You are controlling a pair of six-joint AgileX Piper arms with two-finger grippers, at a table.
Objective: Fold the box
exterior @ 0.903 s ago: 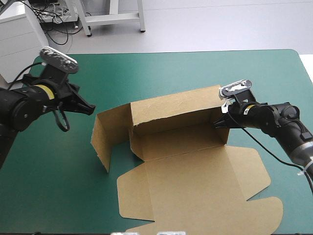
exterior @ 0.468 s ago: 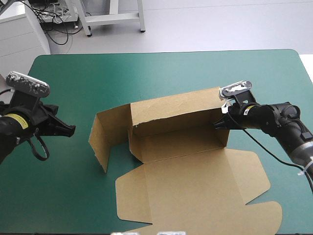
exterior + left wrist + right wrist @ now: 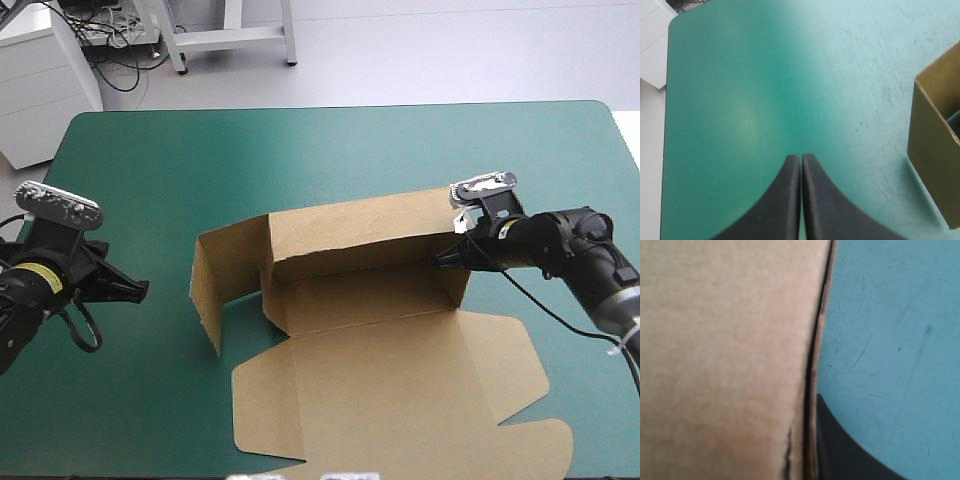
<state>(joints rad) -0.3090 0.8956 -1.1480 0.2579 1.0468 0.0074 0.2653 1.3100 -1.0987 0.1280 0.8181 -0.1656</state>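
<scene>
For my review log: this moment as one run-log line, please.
box: walls raised, lid flat | left pincer: shut, empty, clear of box | right pincer: shut on box's right end

Setting: robotics laboratory. Indicators: a work table [image 3: 330,150] with a teal-green cover; a white cabinet [image 3: 40,95] beyond its far left corner; loose cables [image 3: 118,45] on the grey floor [image 3: 450,50]; a white metal equipment frame [image 3: 235,38] past the far edge.

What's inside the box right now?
Only its bare floor shows between the raised walls of the box; no loose items. The right gripper clamps the right wall, covering that corner.
</scene>
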